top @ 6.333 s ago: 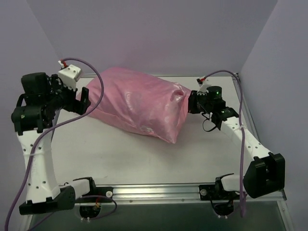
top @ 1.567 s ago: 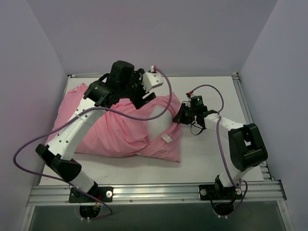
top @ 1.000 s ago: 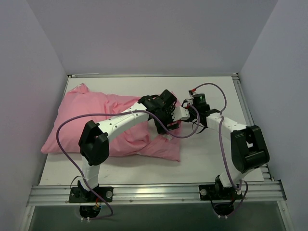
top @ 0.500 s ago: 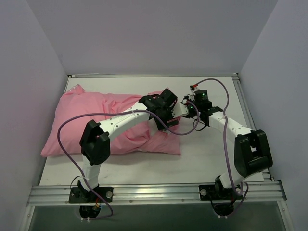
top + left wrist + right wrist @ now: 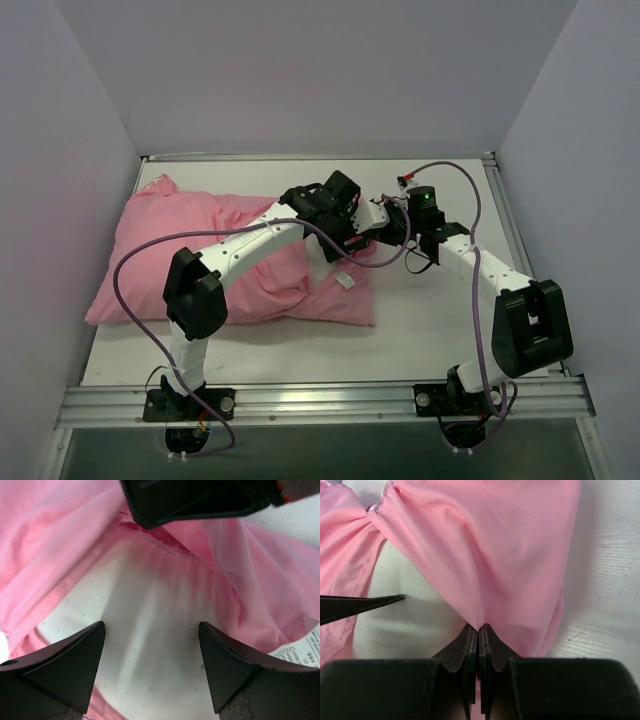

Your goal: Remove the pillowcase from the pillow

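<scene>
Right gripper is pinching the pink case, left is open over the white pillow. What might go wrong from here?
1. The right gripper pinches only a thin fold of the pillowcase; a hard pull may slip it free.
2. The left gripper is open over the bare pillow with pink fabric beside both fingers; closing may catch case along with pillow, so they would move together.

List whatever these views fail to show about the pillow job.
- Plump white stuffed pillow: in the top view the pink fabric pillowcase covers nearly all of it.
- Small sewn tag: cut by the left wrist view's right edge, print too small to read.
- Shut right gripper: right wrist view, its shut jaws hide how many fabric layers it pinches.
</scene>
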{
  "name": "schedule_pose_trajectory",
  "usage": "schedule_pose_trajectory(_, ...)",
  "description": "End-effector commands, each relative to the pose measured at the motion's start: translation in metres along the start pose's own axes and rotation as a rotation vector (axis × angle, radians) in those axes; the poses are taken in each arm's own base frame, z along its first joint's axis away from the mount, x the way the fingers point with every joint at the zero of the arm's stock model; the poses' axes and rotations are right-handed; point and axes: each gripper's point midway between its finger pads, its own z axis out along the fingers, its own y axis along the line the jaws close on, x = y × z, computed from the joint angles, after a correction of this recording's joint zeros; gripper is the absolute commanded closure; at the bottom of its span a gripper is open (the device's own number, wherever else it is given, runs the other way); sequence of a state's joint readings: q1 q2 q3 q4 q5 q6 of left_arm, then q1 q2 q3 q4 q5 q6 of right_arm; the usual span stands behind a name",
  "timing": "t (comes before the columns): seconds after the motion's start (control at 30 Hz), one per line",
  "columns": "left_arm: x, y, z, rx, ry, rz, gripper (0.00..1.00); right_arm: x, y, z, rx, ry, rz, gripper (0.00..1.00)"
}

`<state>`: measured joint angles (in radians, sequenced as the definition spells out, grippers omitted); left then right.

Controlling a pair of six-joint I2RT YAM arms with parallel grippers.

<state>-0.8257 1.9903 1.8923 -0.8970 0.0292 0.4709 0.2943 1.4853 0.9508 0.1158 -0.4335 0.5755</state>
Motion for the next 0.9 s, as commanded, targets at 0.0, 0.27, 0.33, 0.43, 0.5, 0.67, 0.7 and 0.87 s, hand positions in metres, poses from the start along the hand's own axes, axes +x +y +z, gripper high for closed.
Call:
schedule_pose_trajectory(0.0,0.019,-0.008,0.015,0.029,0.06,0.013,0.16,-0.002,0.001,-0.004,-0.005,-0.01,-0.004,1.0)
schedule_pose_trajectory(0.27,0.038,0.012,0.02,0.025,0.089,-0.041,0.98,-0.019,0.004,0.002,-0.008,-0.054,-0.023,1.0)
schedule_pose_trajectory(0.33,0.038,0.004,0.012,0.048,0.068,-0.036,0.98,-0.024,0.009,0.008,-0.045,-0.074,-0.037,0.92)
schedule_pose_trajectory(0.43,0.025,-0.004,-0.002,0.055,-0.007,-0.014,0.98,-0.029,0.023,0.018,-0.126,-0.06,-0.076,0.52)
schedule_pose_trajectory(0.5,0.026,-0.008,-0.008,0.052,-0.029,-0.011,0.98,-0.045,0.032,0.027,-0.135,-0.072,-0.105,0.41)
schedule_pose_trajectory(0.67,0.024,-0.014,-0.018,0.074,-0.072,-0.03,0.98,-0.073,0.054,0.044,-0.171,-0.105,-0.169,0.34)
schedule_pose_trajectory(0.7,0.023,-0.014,-0.02,0.077,-0.081,-0.03,0.98,-0.069,0.054,0.053,-0.177,-0.083,-0.174,0.33)
schedule_pose_trajectory(0.87,0.022,-0.013,-0.021,0.073,-0.075,-0.031,0.98,-0.048,0.071,0.078,-0.184,-0.019,-0.219,0.35)
